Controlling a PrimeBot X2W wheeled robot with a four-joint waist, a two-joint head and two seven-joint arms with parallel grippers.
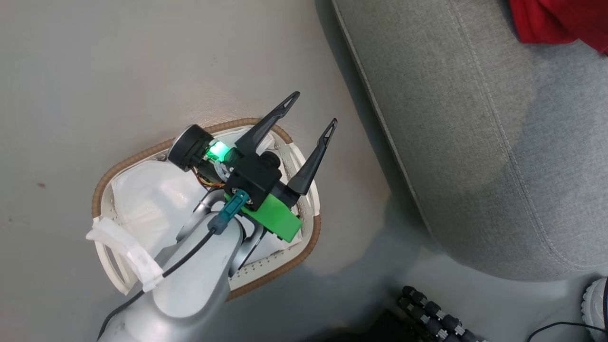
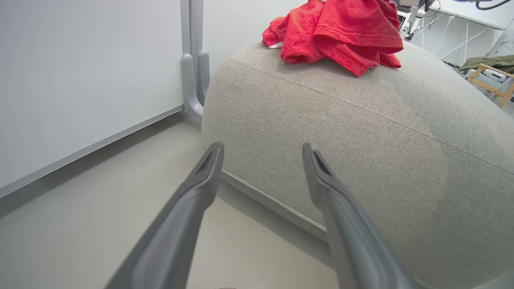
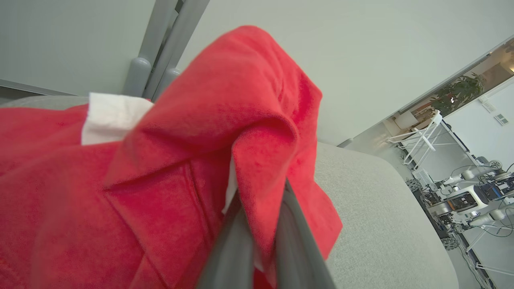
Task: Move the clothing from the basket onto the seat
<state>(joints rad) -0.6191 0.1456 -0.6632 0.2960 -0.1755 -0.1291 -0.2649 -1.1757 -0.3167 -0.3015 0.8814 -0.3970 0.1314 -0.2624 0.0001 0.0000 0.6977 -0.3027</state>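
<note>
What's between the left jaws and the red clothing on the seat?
Bare grey fabric of the seat, nothing else. In the left wrist view the open left gripper faces its side, and the clothing lies heaped on top.

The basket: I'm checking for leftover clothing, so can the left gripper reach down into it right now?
Probably yes. The left gripper hangs open over the basket, its fingers empty, and nothing lies between it and the basket's open top.
</note>
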